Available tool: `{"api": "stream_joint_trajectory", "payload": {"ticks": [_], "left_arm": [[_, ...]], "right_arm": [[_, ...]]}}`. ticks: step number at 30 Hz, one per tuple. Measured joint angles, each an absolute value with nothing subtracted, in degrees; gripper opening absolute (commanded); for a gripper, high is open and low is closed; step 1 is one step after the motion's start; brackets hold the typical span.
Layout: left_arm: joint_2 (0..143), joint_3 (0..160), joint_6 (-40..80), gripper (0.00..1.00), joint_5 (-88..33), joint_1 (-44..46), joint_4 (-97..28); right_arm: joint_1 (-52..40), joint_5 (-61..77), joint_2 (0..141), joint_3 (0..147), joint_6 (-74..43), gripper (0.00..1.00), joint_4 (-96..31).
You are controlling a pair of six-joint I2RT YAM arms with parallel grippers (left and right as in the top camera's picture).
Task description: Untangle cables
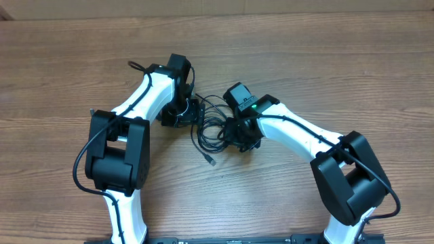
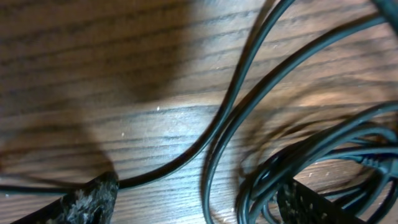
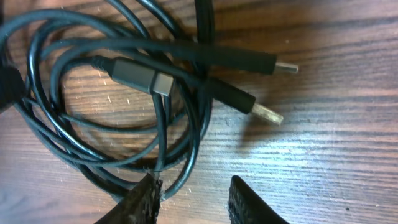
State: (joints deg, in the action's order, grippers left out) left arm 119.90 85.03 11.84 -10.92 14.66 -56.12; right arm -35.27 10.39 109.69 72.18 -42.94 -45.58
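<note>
three plug ends (image 3: 249,61) among coiled cables (image 3: 163,124)

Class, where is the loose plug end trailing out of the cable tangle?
In the overhead view, the plug end lies on the table just below the cables, centre frame.

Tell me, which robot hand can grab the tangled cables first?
Probably the left hand: its open fingers straddle several strands of the cables. The right hand is open over the table, with the cables only beside one finger.
</note>
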Motion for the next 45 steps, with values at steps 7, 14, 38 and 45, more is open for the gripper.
{"api": "stream_joint_trajectory", "payload": {"ticks": [7, 14, 38, 45], "left_arm": [[119.9, 84.7, 11.9, 0.91, -10.5, 14.7, -55.2], [119.8, 84.7, 12.1, 1.0, -10.5, 14.7, -56.1], [119.7, 84.7, 12.1, 1.0, -10.3, 14.7, -50.5], [119.7, 84.5, 12.1, 0.99, -10.3, 14.7, -43.2]], "right_arm": [[-35.7, 6.2, 109.9, 72.2, -45.4, 1.0, -42.9], [-35.7, 1.1, 109.9, 72.2, -46.0, 1.0, -44.8], [-35.7, 1.5, 109.9, 72.2, -46.3, 1.0, -44.3], [-35.7, 1.5, 109.9, 72.2, -46.3, 1.0, -44.2]]}}
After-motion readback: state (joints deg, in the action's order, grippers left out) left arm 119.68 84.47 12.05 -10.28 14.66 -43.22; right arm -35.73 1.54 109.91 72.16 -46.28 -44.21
